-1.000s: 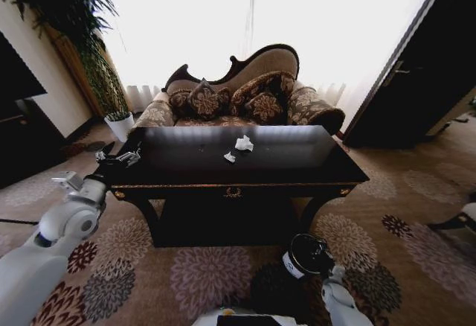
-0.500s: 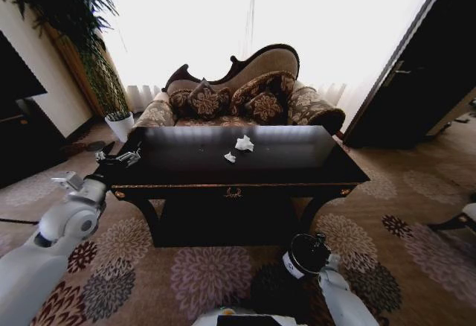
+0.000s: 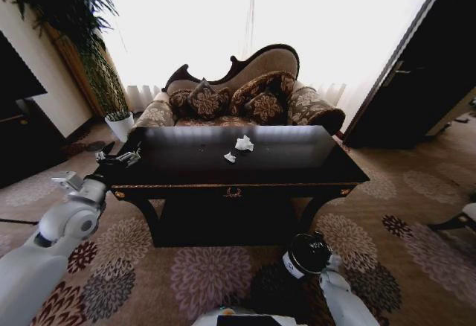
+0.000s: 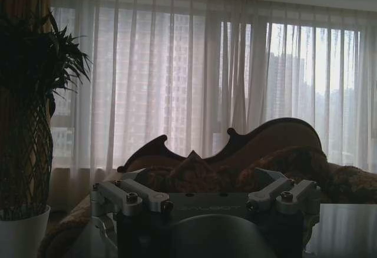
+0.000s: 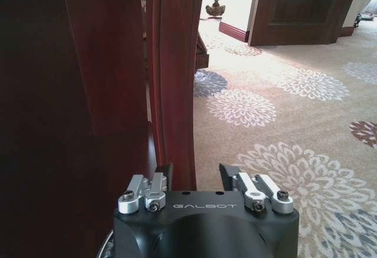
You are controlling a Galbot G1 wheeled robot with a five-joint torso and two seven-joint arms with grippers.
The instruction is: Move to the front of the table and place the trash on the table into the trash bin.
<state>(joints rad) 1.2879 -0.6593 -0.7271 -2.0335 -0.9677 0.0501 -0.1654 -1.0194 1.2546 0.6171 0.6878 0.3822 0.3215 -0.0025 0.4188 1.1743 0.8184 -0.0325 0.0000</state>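
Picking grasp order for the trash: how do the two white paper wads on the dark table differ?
The larger wad is bulkier and stands taller; the smaller wad is a low, flat scrap. The larger wad lies farther back, toward the sofa; the smaller wad sits nearer the front edge of the table and slightly to the robot's left. Both are crumpled white paper, lying close together near the middle of the tabletop.

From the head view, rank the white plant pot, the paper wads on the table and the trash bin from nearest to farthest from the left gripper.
1. White plant pot: on the floor just beyond the left gripper, by the table's left end.
2. Paper wads: mid-table, to the gripper's right.
3. Trash bin: on the carpet before the table, low right.
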